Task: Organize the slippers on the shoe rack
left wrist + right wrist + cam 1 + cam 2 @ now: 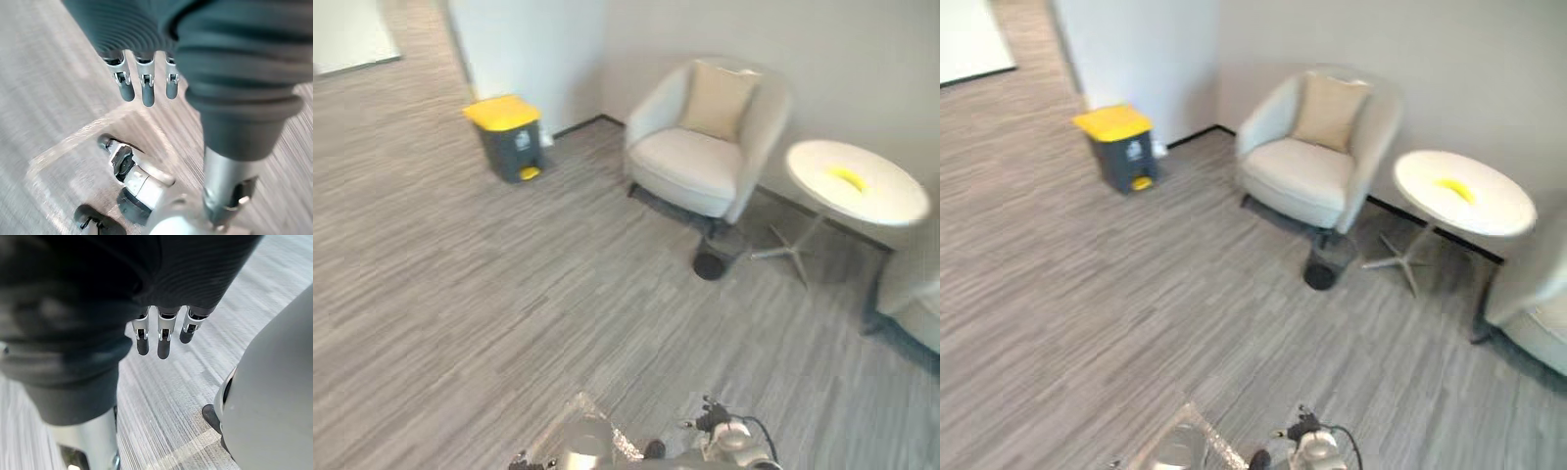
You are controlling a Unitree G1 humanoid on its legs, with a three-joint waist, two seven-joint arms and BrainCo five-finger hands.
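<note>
One bin with a yellow lid (509, 137) is seen on the grey plank floor (460, 284), close against the pale wall. One cream armchair (695, 162) is picked out further right, with one beige cushion (717, 98) propped upright against its back. Just beside it, one round white worktop (891, 201) is carried on a thin splayed stand, and one small yellow object (848, 178) is counted on top; what it is cannot be made out. One dark round item (710, 262) is spotted on the floor between the armchair's front and the worktop's stand, its upper part too faint to be read. A second pale seat (915, 289) is cut off by the right edge, so that little more than a corner of it is shown.

Down at the wrists, the left hand (147, 90) is seen hanging above the floor with its fingers straight and relaxed, and nothing is held. The right hand (164, 340) is caught the same way: fingers loose and extended over bare planks, nothing gripped. Where the slippers and the shoe rack are cannot be told from these views.
</note>
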